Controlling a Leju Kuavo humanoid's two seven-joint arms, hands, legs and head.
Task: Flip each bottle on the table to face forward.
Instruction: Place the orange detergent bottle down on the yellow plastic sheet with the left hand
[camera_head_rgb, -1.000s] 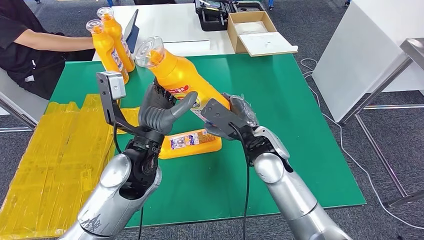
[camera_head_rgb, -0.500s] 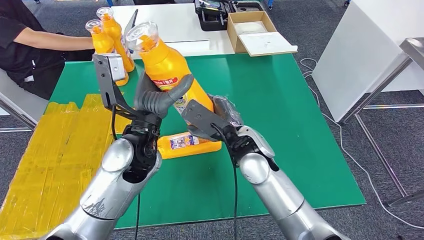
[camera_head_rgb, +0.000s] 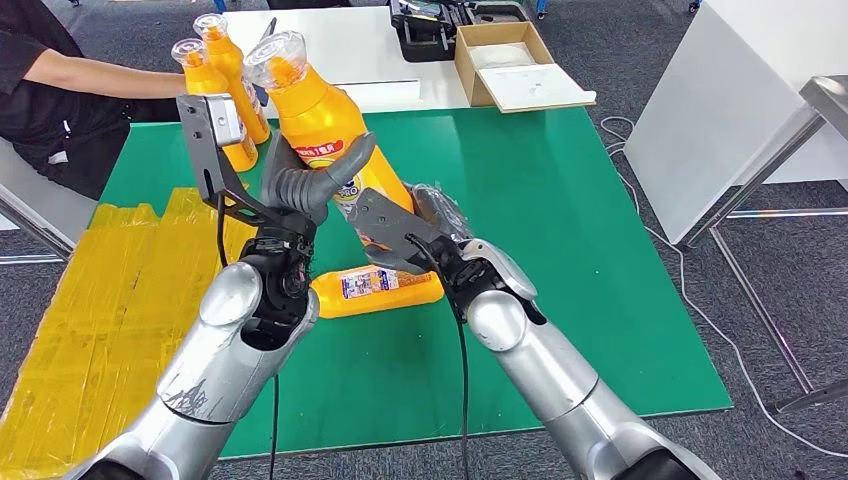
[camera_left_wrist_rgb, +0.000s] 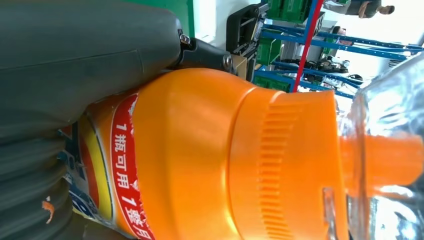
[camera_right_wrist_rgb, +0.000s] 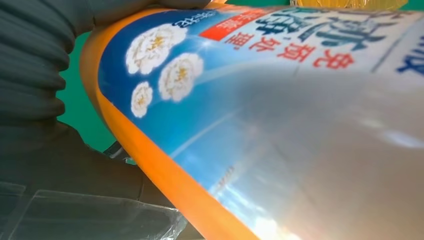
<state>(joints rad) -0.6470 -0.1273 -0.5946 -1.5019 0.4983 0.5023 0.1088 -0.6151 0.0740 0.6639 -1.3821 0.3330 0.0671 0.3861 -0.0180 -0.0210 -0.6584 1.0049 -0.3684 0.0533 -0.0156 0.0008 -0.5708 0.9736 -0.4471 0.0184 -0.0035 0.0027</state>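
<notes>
Orange bottle (camera_head_rgb: 320, 125) tilted above bench (camera_head_rgb: 560, 200), left hand (camera_head_rgb: 305, 185) gripping its middle, right hand (camera_head_rgb: 440, 235) clasping its base

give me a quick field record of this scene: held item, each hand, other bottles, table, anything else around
held item: orange bottle with clear cap, raised above the table, tilted, cap up and away from the robot
left hand: grips the bottle's upper body
right hand: holds the bottle's lower part
lying bottle: on its side on the green table, below the hands
standing bottles: two upright at the far left edge
person: seated at far left, arm reaching toward the standing bottles
cardboard box: open, on the white table behind
</notes>
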